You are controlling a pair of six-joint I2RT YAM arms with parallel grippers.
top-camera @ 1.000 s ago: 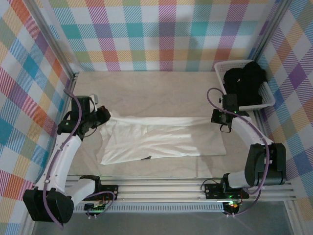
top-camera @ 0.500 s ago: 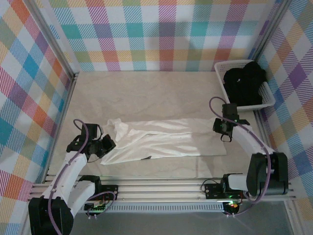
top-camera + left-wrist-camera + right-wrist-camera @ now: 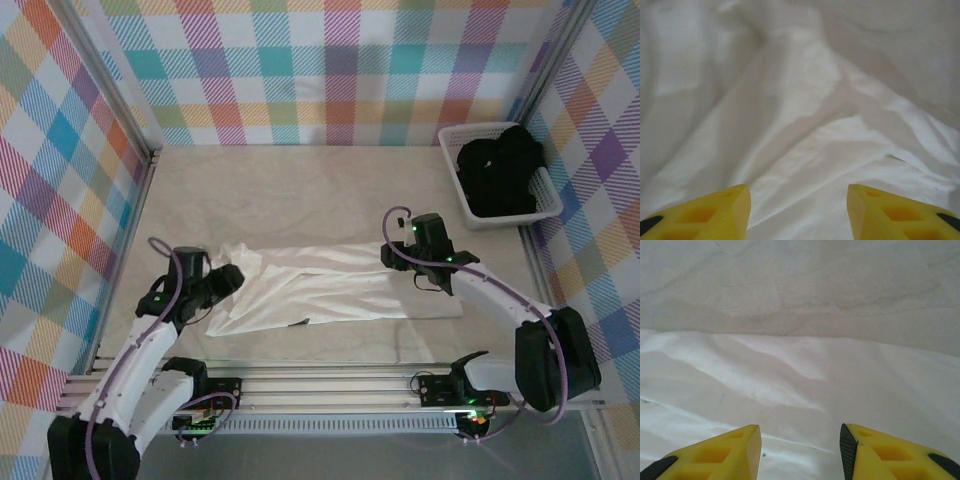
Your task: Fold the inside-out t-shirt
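Beige table (image 3: 300, 190) beneath plain white t-shirt (image 3: 340, 290)

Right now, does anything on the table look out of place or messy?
The plain white thin-cloth t-shirt lies as a rumpled strip, its left end bunched beside the left pincer; a small dark fleck sits at its near edge.

T-shirt (image 3: 330, 290): plain white, no print. Table (image 3: 300, 190): beige, faint marbling. Walls (image 3: 330, 70): multicolour plaid. Basket (image 3: 455, 182): white. Garment (image 3: 500, 170): black. Left gripper (image 3: 797, 195) and right gripper (image 3: 800, 435): yellow fingers.
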